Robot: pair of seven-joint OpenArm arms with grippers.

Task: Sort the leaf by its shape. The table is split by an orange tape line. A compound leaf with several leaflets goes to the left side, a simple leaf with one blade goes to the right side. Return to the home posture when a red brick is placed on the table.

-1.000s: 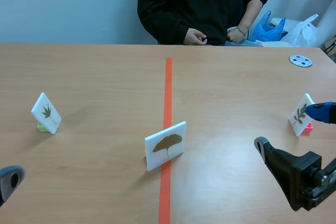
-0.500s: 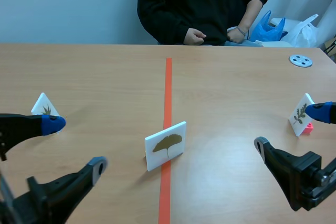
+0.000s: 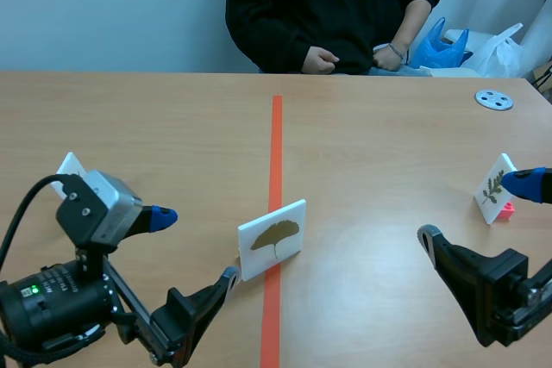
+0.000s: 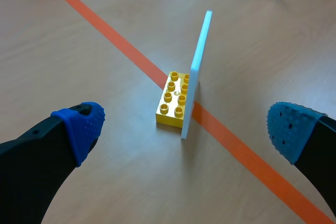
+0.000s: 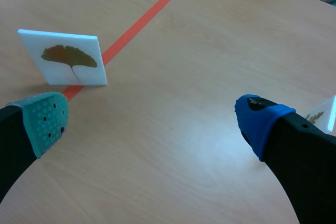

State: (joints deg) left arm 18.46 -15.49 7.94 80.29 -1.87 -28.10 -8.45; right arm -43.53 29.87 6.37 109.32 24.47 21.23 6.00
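Observation:
A white card with a fan-shaped single-blade leaf (image 3: 272, 239) stands on the orange tape line (image 3: 276, 152), held upright by a yellow brick (image 4: 173, 100) behind it. My left gripper (image 3: 195, 247) is open just left of the card. In the left wrist view the card (image 4: 197, 72) shows edge-on, ahead of and between the open fingers of that gripper (image 4: 184, 129). My right gripper (image 3: 477, 210) hangs open at the right; in the right wrist view, where this gripper (image 5: 152, 121) shows open, the leaf card (image 5: 65, 64) stands ahead of its left finger.
A card with a compound leaf (image 3: 495, 187) on a pink base stands at the far right. Another leaf card (image 3: 69, 165) at the left is mostly hidden behind my left arm. A person sits across the table. A grey disc (image 3: 493, 99) lies at the back right.
My left arm has come in from the lower left and moved right, up to the middle card, with its fingers open. It now hides most of the left card. The right arm has not moved.

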